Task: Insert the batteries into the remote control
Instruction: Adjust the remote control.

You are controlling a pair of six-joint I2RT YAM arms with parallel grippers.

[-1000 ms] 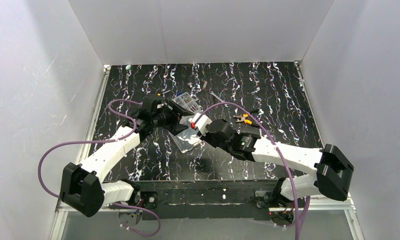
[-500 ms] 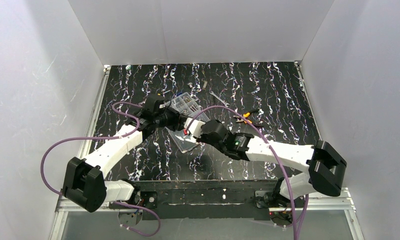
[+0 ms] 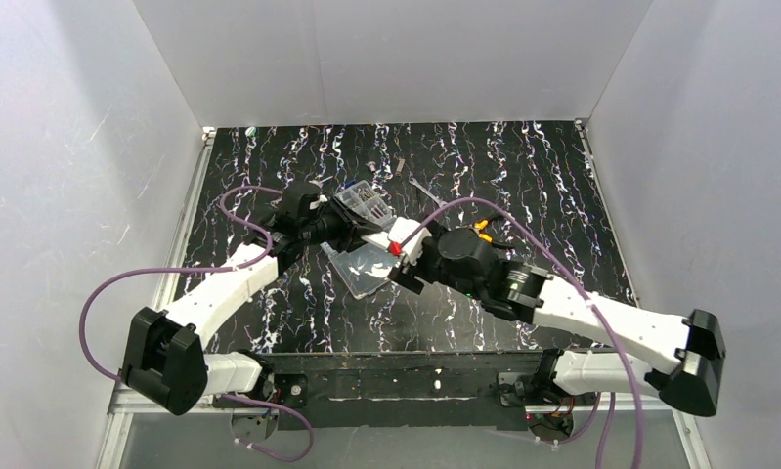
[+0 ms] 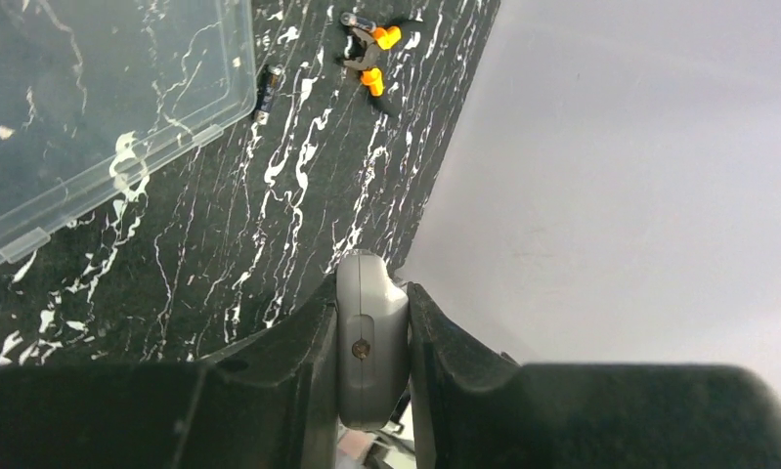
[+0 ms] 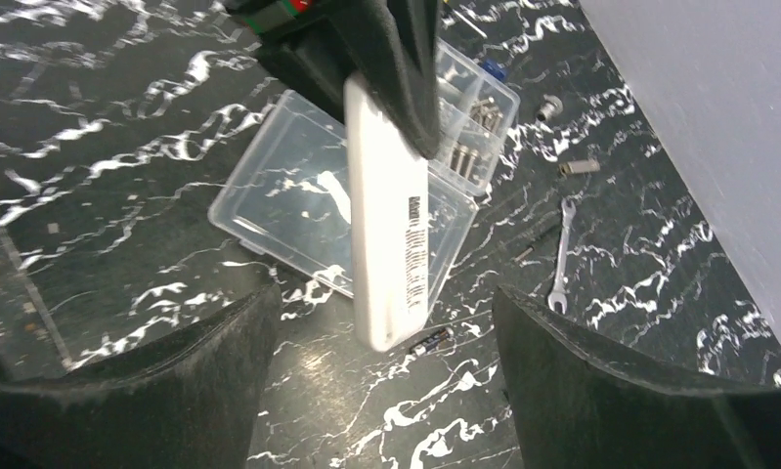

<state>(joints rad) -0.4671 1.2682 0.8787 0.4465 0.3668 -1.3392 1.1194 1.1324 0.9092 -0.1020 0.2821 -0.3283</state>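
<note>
The slim white remote control hangs end-down above the table, pinched at its upper end by my left gripper, which is shut on it. Seen end-on in the left wrist view, the remote control fills the gap between the black fingers. My right gripper is open, its fingers standing wide on either side of the remote's lower end without touching it. One battery lies on the table just under that end. Beside the clear lid that same battery shows, and another lies by the pliers.
A clear plastic box lies open beneath the remote, its compartment side holding metal screws. A small wrench and loose metal bits lie beyond it. Orange-handled pliers lie right of the table's middle. Both arms meet at mid-table.
My left gripper has closed on the remote, and my right gripper has opened and let go of it. The right arm has moved back a little to the right.
</note>
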